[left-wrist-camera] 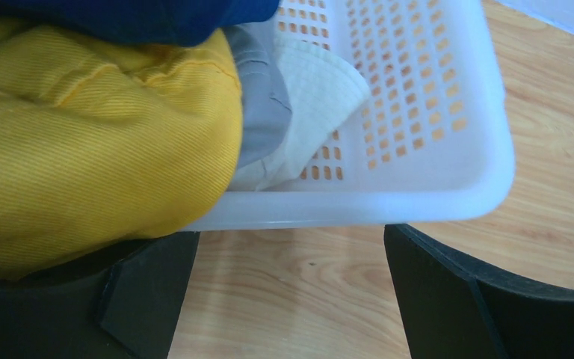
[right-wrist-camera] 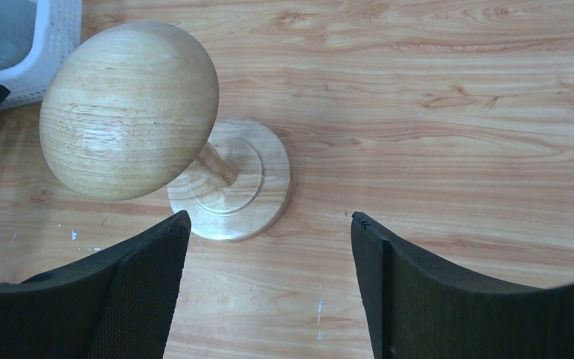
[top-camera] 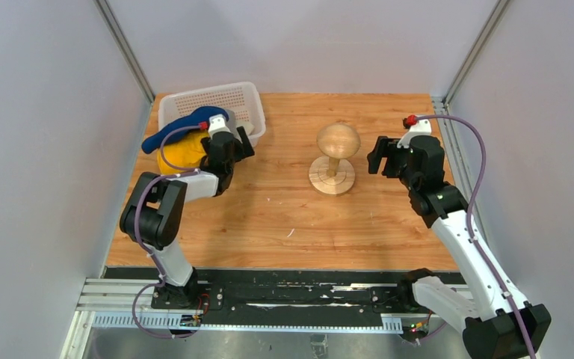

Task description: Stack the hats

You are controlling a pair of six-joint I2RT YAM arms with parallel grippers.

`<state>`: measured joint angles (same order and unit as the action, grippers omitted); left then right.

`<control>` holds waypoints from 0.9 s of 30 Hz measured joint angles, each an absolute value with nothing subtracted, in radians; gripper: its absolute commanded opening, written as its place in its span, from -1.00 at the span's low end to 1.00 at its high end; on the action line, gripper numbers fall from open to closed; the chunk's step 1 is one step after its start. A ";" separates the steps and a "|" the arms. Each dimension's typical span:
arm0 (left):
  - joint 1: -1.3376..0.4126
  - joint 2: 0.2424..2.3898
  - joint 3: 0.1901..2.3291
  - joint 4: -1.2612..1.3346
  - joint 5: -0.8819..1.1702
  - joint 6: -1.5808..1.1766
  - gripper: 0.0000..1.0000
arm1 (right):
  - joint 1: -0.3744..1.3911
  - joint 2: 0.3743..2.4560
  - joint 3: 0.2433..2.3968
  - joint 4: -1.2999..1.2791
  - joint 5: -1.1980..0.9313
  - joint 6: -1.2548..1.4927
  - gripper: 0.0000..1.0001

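Bright, even overhead light throws only soft shadows on the tabletop [top-camera: 269,224]. In the left wrist view the basket [left-wrist-camera: 433,112] looks blurred, the yellow hat [left-wrist-camera: 82,149] sharper.

- The left arm [top-camera: 161,217] rises from its base at the near left edge. It folds sharply at a raised dark elbow, and its forearm reaches away toward the far right.
- The left gripper [top-camera: 241,142] points far and slightly right, low and close to level. Its jaws are spread wide, and its black fingers [left-wrist-camera: 146,295] sit at the two lower corners of the wrist view with a broad gap between them.
- The right arm [top-camera: 463,235] stretches from its base at the near right corner, slanting far and leftward in one long white link.
- The right gripper [top-camera: 379,157] faces left toward the middle of the scene. Its jaws are well parted, with nothing between its dark pads [right-wrist-camera: 131,295].
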<state>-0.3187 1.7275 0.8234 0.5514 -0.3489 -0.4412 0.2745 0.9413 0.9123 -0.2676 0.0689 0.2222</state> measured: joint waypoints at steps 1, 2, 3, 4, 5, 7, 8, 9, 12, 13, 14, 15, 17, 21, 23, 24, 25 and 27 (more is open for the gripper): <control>-0.303 1.728 0.829 0.541 -0.347 -0.446 0.96 | 0.274 0.946 0.912 -0.266 0.067 0.224 0.56; -0.286 1.728 0.833 0.532 -0.342 -0.449 0.96 | 0.274 0.951 0.912 -0.265 0.062 0.226 0.55; -0.268 1.728 0.834 0.525 -0.340 -0.451 0.96 | 0.274 0.957 0.910 -0.262 0.056 0.228 0.55; -0.249 1.728 0.836 0.521 -0.337 -0.455 0.96 | 0.274 0.961 0.909 -0.259 0.052 0.230 0.55; -0.230 1.728 0.837 0.516 -0.333 -0.458 0.96 | 0.274 0.964 0.909 -0.259 0.051 0.233 0.55; -0.189 1.728 0.840 0.506 -0.321 -0.463 0.96 | 0.274 0.967 0.908 -0.258 0.049 0.237 0.55; -0.174 1.728 0.842 0.500 -0.315 -0.464 0.96 | 0.274 0.967 0.908 -0.258 0.048 0.239 0.55; -0.162 1.728 0.844 0.495 -0.307 -0.466 0.96 | 0.274 0.967 0.907 -0.258 0.048 0.240 0.55; -0.147 1.726 0.844 0.488 -0.255 -0.484 0.96 | 0.274 0.967 0.907 -0.253 0.049 0.243 0.55; -0.151 1.721 0.842 0.486 -0.233 -0.490 0.96 | 0.274 0.967 0.907 -0.251 0.049 0.243 0.55; -0.163 1.713 0.837 0.482 -0.212 -0.491 0.96 | 0.274 0.967 0.907 -0.250 0.049 0.243 0.55; -0.182 1.699 0.830 0.477 -0.200 -0.490 0.96 | 0.274 0.967 0.907 -0.251 0.049 0.244 0.55; -0.232 1.663 0.814 0.469 -0.178 -0.486 0.96 | 0.274 0.967 0.909 -0.252 0.051 0.244 0.55; -0.377 1.539 0.794 0.438 -0.114 -0.480 0.96 | 0.274 0.967 0.938 -0.260 0.053 0.252 0.55; -0.440 1.465 0.794 0.411 -0.103 -0.468 0.96 | 0.274 0.967 0.964 -0.257 0.054 0.262 0.55; -0.472 1.423 0.798 0.385 -0.105 -0.455 0.96 | 0.274 0.967 0.975 -0.256 0.055 0.265 0.55; -0.497 1.385 0.806 0.359 -0.108 -0.443 0.96 | 0.274 0.967 0.985 -0.252 0.057 0.268 0.55; -0.527 1.318 0.833 0.300 -0.130 -0.418 0.96 | 0.274 0.967 1.000 -0.246 0.063 0.270 0.54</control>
<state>-0.5266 1.3182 0.8333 0.3000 -0.1303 -0.4183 0.2745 0.9672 1.0004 -0.2462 0.0628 0.2703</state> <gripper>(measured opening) 0.980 0.775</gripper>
